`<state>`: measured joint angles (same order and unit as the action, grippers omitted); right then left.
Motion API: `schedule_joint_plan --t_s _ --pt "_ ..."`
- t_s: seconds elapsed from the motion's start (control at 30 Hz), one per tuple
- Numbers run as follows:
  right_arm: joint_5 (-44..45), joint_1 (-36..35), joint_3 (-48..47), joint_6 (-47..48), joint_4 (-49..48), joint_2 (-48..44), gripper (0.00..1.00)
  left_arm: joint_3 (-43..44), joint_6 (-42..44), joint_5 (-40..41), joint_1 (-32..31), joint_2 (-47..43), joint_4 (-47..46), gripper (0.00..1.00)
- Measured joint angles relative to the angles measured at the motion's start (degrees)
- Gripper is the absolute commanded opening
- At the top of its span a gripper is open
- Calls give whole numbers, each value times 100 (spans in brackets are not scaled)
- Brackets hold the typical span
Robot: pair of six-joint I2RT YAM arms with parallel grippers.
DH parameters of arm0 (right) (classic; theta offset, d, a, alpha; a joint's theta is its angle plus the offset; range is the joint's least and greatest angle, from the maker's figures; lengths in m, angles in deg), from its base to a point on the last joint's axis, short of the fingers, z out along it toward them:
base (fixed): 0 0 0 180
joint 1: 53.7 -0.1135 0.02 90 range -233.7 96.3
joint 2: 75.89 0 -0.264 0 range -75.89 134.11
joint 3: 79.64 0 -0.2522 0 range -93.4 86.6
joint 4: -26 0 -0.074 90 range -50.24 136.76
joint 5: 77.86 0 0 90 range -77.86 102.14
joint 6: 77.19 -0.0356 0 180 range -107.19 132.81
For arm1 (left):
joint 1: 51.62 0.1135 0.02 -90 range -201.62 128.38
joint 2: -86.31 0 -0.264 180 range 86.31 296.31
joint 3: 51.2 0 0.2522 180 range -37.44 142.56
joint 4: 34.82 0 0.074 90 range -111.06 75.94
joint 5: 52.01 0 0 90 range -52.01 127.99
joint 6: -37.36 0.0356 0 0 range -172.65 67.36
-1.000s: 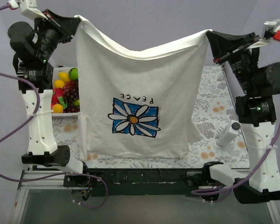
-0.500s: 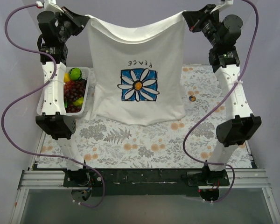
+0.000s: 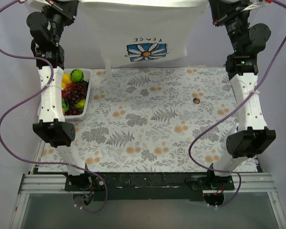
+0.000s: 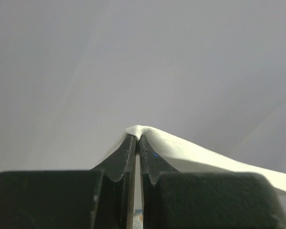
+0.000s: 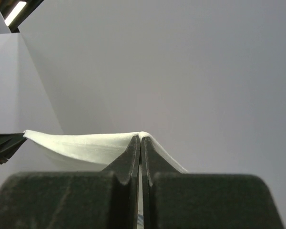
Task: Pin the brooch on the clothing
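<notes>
The white T-shirt (image 3: 143,28) with its blue-and-white daisy logo (image 3: 146,51) hangs at the far edge of the table, stretched between both arms. My left gripper (image 3: 78,5) is shut on the shirt's top left corner, seen as a white fold (image 4: 181,150) in the left wrist view. My right gripper (image 3: 209,5) is shut on the top right corner, seen as a white fold (image 5: 86,143) in the right wrist view. The tiny round brownish-gold brooch (image 3: 196,100) lies on the floral cloth, right of centre, apart from both grippers.
A grey floral cloth (image 3: 148,129) covers the table. A white tray (image 3: 85,102) of toy fruit, with grapes and lemons, stands at the left by the left arm. Purple cables loop beside both arms.
Both arms have swung the hanging shirt further back to the far edge. The floral cloth and the brooch now show.
</notes>
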<state>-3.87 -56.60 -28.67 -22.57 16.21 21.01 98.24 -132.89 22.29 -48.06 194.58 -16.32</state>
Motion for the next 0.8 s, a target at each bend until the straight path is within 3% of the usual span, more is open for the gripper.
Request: schedule_joint_plan --t_s 0.13,0.27,0.47,0.6,0.8 --pt "-212 -2 1552 79 -308 -861 1 -1467 177 -9 20 -739 -74 0" --pt "-286 22 3770 184 -450 -1788 1 -3493 321 -24 13 -1637 -94 0" --pt "-273 24 6647 450 216 -2933 1 -6175 402 -129 0 -2712 179 0" --pt "-227 26 7661 588 1032 -3792 1 -7348 396 -212 -31 -3344 527 0" --pt "-212 26 7952 625 2114 -4704 1 -8181 393 -306 -70 -4339 1187 0"
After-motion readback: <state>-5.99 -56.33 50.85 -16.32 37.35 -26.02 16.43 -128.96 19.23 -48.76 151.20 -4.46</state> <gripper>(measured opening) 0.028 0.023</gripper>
